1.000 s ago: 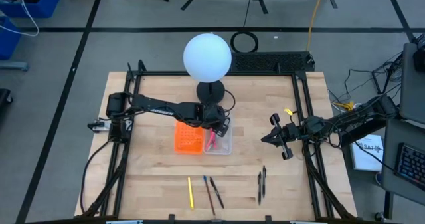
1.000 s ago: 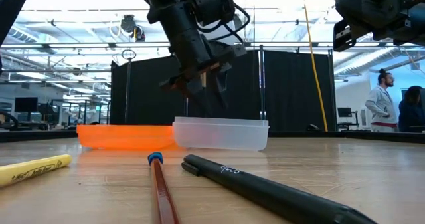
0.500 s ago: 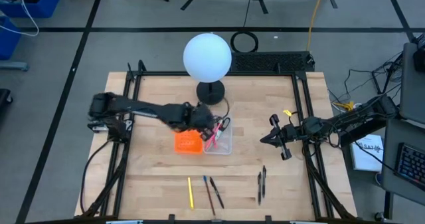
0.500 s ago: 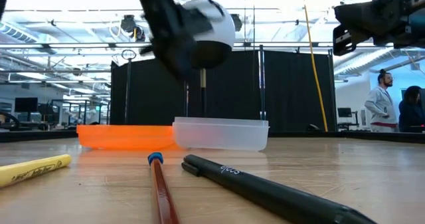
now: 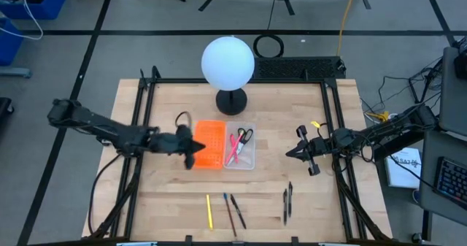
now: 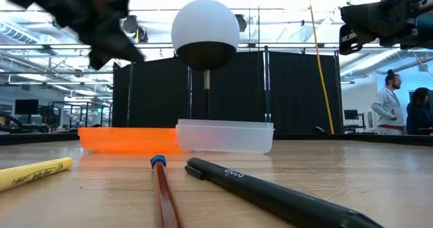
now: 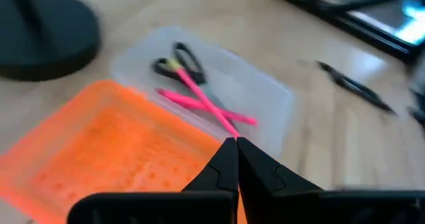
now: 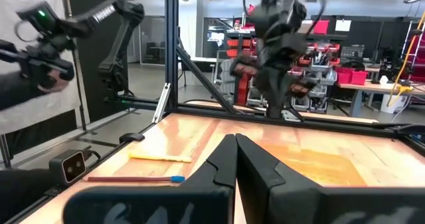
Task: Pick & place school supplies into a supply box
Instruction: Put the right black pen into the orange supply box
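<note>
The clear supply box (image 5: pixel 249 158) stands mid-table and holds black-handled scissors (image 5: pixel 244 136) and two pink pens (image 5: pixel 233 150), which lie crossed on its floor (image 7: pixel 265 91). My left gripper (image 5: pixel 195 150) hovers shut and empty over the left edge of the orange tray (image 5: pixel 208 145), left of the box. My right gripper (image 5: pixel 289 152) waits shut above the table's right part, its fingers pointing left. Near the front edge lie a yellow pen (image 5: pixel 209 212), a blue-tipped pencil (image 5: pixel 229 213), a black pen (image 5: pixel 238 211) and two dark pens (image 5: pixel 287 202).
A lamp with a white globe (image 5: pixel 228 62) and a round black base (image 5: pixel 231 100) stands just behind the box. The orange tray touches the box's left side. Black frame rails run along the table's left and right edges. People stand in the room beyond (image 6: pixel 388 106).
My left gripper has drawn back from over the supply box toward the table's left edge, rising as it went, and has shut with nothing in it. The scissors, hidden under it before, now show lying in the box beside the pink pens.
</note>
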You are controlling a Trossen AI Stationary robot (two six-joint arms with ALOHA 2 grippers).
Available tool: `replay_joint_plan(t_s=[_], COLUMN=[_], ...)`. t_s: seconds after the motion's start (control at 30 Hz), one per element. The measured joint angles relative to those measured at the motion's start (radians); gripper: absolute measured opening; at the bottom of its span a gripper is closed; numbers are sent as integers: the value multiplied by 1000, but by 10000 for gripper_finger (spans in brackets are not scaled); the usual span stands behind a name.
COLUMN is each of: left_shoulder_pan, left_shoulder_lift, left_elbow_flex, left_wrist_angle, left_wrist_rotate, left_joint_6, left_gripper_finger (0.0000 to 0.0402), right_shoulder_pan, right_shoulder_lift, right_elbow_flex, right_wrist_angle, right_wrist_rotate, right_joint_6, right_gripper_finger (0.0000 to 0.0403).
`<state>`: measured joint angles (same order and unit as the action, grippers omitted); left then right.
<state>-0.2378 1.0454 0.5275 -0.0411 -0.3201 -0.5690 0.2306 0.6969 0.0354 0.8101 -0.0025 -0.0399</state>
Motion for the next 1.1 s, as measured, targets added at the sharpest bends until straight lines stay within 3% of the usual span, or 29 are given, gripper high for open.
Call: replay_joint_plan(t_s=[0.2,0.27,0.57,0.8,1.1], left_shoulder_pan=[-53,-57,-99,-172,-185], left_shoulder_lift=[-191,-249,-475,-627,-727], left_elbow_flex=[-210,-248,-253,-268,-385], left_wrist_angle=[111,126,88,134,174], left_wrist_rotate=[-207,-222,-144,-96,-72], left_joint_6=[24,84,337,652,758], left_gripper_finger=[4,3,3,7,4], right_shoulder_pan=[0,0,0,0,0], right_shoulder_lift=[0,0,0,0,0], right_elbow_flex=[0,0,0,0,0], right_wrist_angle=[-7,-17,-24,60,66], right_wrist_rotate=[0,0,4,5,82], right_joint_6=[1,1,51,56,105], right_gripper_finger=[0,0,0,0,0])
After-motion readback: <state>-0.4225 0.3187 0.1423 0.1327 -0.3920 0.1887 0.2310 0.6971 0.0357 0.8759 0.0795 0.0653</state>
